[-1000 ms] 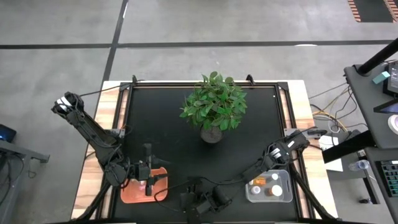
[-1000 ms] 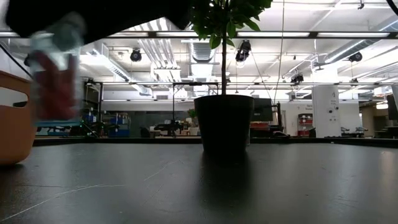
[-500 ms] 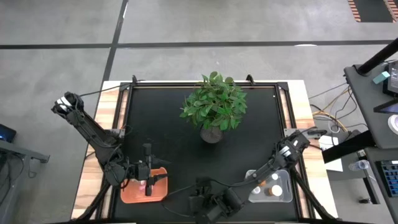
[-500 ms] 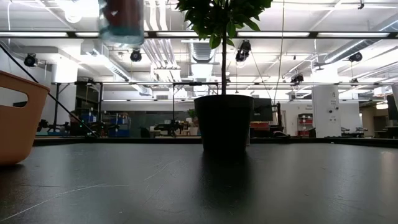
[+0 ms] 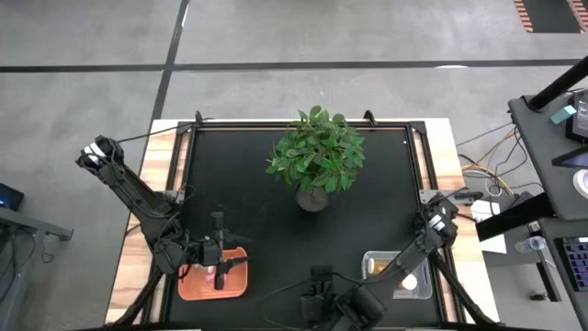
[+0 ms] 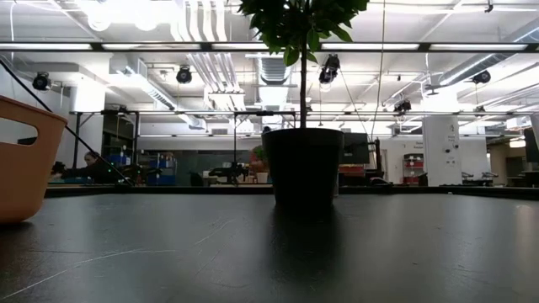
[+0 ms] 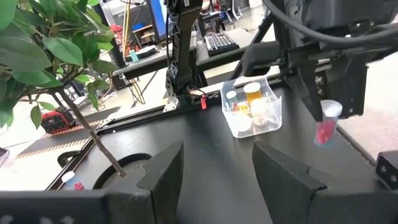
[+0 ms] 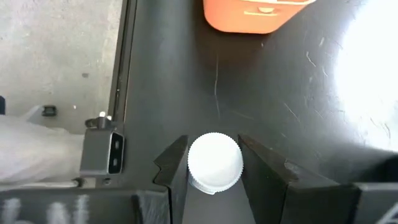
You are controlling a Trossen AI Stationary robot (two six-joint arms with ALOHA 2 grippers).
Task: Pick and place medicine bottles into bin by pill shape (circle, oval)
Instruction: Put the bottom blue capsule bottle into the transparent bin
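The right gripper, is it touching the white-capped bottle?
Touching. In the right wrist view, the right gripper has both fingers pressed against the bottle's white cap, with no gap either side.

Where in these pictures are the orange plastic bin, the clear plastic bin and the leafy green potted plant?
Orange plastic bin [image 5: 189, 289]: high view, on its bare floor near one corner.
Clear plastic bin [image 7: 244, 133]: left wrist view, on its front wall.
Leafy green potted plant [image 5: 316, 153]: high view, on the middle of its foliage.

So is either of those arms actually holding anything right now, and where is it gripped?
Yes: the right gripper pinches a small bottle just below its white cap. The left gripper holds nothing, its fingers apart.
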